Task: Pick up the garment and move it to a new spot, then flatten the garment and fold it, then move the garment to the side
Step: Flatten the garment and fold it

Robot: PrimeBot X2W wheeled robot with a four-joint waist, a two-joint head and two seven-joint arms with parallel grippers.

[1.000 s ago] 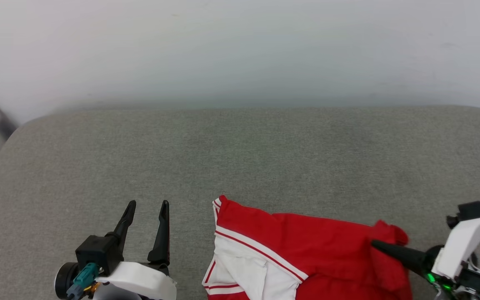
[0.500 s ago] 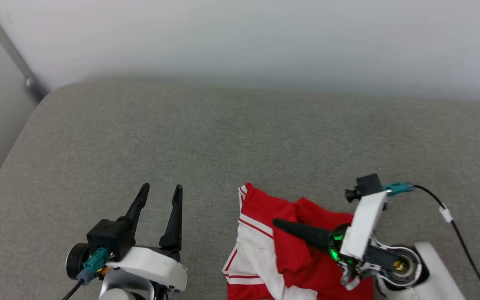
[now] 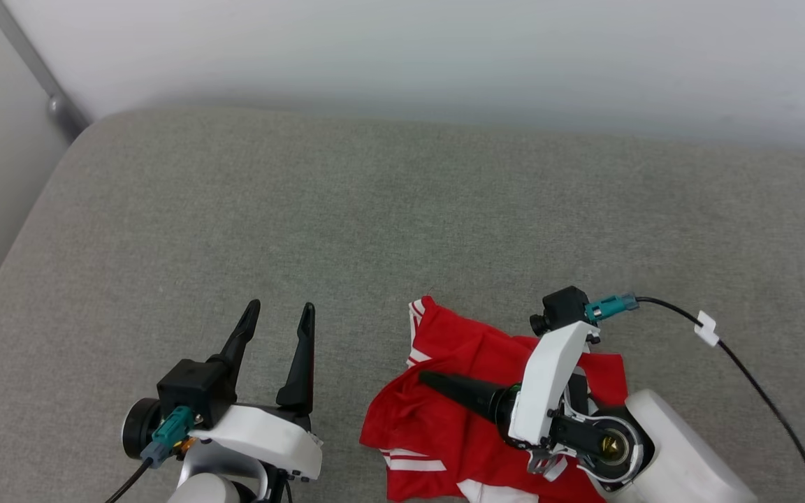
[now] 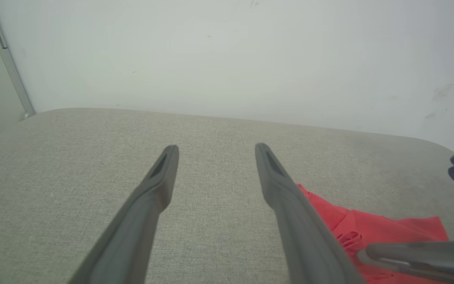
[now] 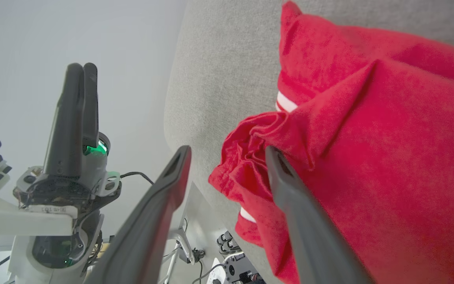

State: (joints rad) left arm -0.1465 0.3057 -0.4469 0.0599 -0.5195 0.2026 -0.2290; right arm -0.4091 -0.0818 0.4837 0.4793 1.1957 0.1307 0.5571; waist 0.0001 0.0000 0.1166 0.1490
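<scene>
Grey woven-fabric padded surface [image 3: 402, 209] with rounded corners, butted against a plain white wall [image 3: 402, 49]. Thin grey metal rail [image 3: 32, 70] runs diagonally down the wall at the far left.

The red jersey garment with white, red-striped trim [image 3: 465, 349] is bunched at the near edge of the surface, right of centre, and runs off the bottom of the head view. Lettering not readable.

Left gripper [image 3: 281, 305]: fingers spread, nothing between them, hovering just left of the garment without touching it.

Right gripper [image 5: 227, 149]: fingers spread, not pinching. It lies low across the garment, pointing toward the left gripper. In the right wrist view one finger [image 5: 290, 189] rests against a crumpled red fold.

Changes over the last second:
- Head camera shifted, so the rail and the surface's left corner sit further in.
- Right gripper was clamped on the garment's right edge and swept left with it; now let go.
- The white panel that was exposed is now mostly covered by the red flap pulled over it.
- Left gripper unchanged, same spread.
</scene>
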